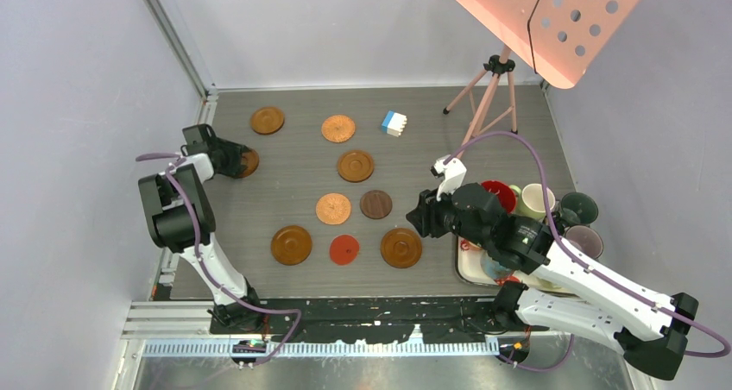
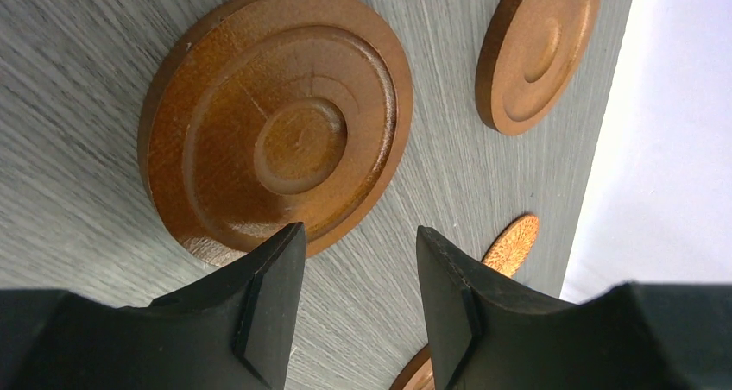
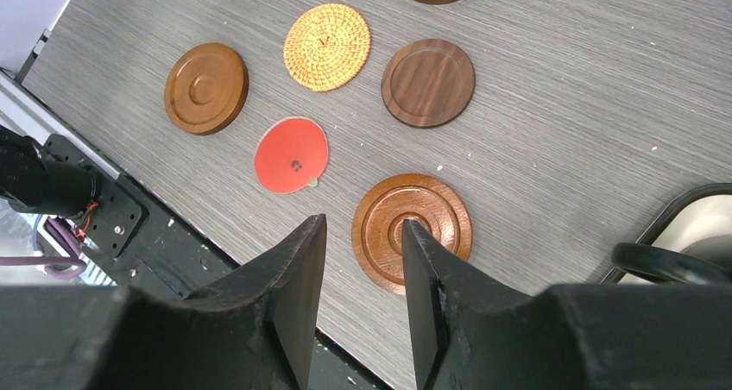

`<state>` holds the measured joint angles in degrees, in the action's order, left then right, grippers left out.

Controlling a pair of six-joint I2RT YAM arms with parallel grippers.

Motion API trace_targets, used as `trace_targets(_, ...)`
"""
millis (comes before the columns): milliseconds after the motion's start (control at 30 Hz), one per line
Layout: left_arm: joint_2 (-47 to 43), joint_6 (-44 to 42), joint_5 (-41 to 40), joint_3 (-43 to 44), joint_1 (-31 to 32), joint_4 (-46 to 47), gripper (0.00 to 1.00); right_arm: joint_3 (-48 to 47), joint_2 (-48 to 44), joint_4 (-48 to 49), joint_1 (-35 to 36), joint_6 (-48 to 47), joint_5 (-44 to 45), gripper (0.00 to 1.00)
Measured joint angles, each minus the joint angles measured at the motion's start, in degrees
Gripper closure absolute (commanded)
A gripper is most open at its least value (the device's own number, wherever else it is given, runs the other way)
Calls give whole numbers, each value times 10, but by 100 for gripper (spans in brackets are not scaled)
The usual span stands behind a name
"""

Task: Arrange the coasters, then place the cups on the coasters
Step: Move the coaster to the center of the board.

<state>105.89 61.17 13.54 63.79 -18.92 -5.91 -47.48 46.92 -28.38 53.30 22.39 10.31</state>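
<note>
Several round coasters lie spread over the grey table. My left gripper is at the far left, open and empty, its tips just short of a ringed brown wooden coaster. Beyond it lie another brown coaster and a woven one. My right gripper hangs open and empty above the table beside a ringed brown coaster. The red coaster, a dark brown one, a woven one and a brown one lie past it. Cups crowd the right side: red-inside, cream, dark green.
A tray under the right arm holds some of the cups; its dark rim shows at the right wrist view's edge. A blue-and-white block sits at the back. A tripod carrying a pink perforated board stands back right.
</note>
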Motion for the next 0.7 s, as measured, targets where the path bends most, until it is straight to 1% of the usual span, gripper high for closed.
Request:
trace_targets(200,20,6,10,4,-1,6,48,0,0,-3,0,0,4,55)
trace_targets(700,27,10,17,12,1,2,49,0,-2,-6,0,0,12,55)
